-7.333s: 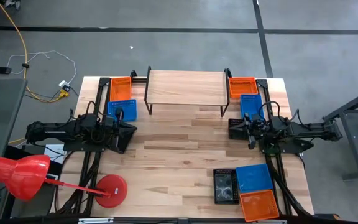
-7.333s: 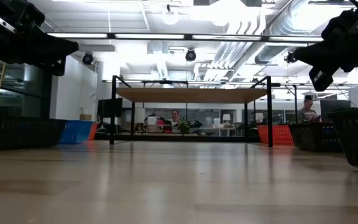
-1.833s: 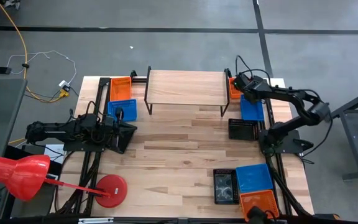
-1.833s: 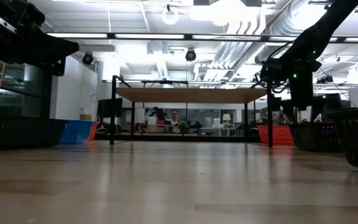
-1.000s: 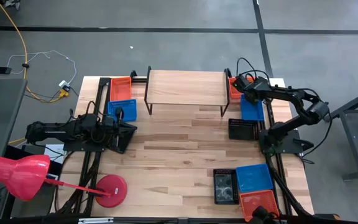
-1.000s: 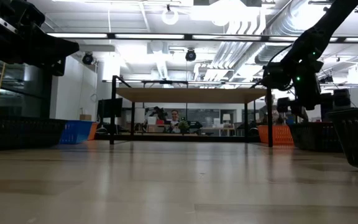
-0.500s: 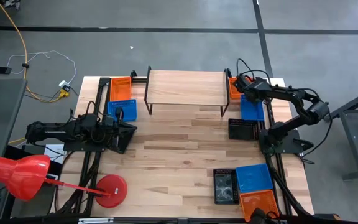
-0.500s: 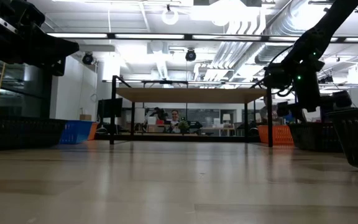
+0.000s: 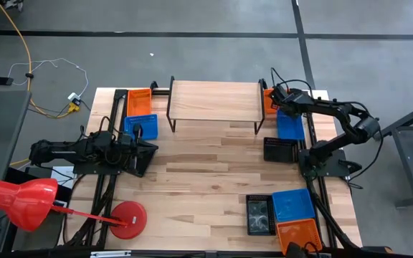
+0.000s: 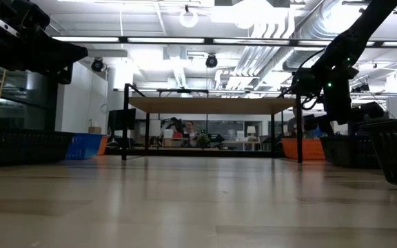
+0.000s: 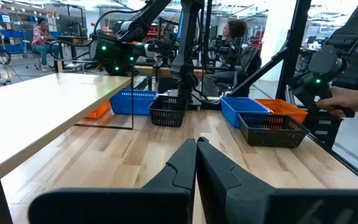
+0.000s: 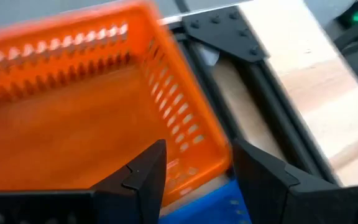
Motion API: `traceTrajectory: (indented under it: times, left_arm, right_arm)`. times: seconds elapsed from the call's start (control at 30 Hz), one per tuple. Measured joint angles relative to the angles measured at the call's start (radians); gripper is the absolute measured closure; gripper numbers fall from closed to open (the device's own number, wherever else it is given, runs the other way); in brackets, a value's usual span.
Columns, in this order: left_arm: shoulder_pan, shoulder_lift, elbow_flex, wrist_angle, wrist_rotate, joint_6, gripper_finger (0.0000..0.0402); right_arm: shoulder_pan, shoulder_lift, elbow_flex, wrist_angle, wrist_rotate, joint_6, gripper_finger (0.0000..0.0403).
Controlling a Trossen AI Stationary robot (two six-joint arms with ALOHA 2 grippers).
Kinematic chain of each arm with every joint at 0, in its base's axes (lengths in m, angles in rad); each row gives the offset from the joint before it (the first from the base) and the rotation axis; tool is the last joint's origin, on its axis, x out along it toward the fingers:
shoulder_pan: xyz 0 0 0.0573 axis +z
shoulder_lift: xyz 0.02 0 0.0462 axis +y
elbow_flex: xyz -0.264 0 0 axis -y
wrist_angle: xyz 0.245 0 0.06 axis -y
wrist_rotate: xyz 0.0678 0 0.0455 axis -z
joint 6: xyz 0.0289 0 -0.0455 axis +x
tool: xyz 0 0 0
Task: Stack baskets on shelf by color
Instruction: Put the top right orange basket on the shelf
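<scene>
Right gripper [image 12: 194, 171] over the far right corner of the table, jaws apart and straddling the near wall of a red-orange plastic mesh basket [image 9: 269, 98]; cannot tell whether the fingers [image 12: 143, 171] actually touch that wall. Left gripper [image 11: 196, 163] parked well above the left side of the table, fingers pressed together, holding nothing. Pale wooden plank tabletop [image 9: 206, 161] carries everything. Low light-wood shelf on thin black legs [image 9: 213, 100] stands at the far middle, its top bare, with no basket on it. Right side, far to near: the red-orange basket under the right gripper, a blue mesh basket [image 9: 290, 125] just beside it, then a black mesh basket [image 9: 279, 149]. Near right corner: a second black mesh basket [image 9: 259, 214], a second blue basket [image 9: 293, 205] and a second red-orange basket [image 9: 299, 237] clustered close together. Left of the shelf: a third red-orange basket [image 9: 139, 102] with a third blue basket [image 9: 140, 125] just nearer. Red desk lamp with round red base [image 9: 127, 219] at the near left corner. A person's hand [image 11: 344, 101] shows at the edge of the left wrist view, beyond the table.
</scene>
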Motion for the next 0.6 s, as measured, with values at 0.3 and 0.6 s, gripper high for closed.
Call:
traceTrajectory:
  times: [0.3,0.6]
  left_arm:
    - [0.0,0.0,0.0,0.0,-0.001,0.0,0.0401]
    - [0.0,0.0,0.0,0.0,-0.003,0.0,0.0401]
  right_arm:
    - [0.0,-0.001,0.0,-0.003,-0.012,0.0,0.0234]
    - [0.0,-0.001,0.0,0.042,-0.012,0.076,0.0234]
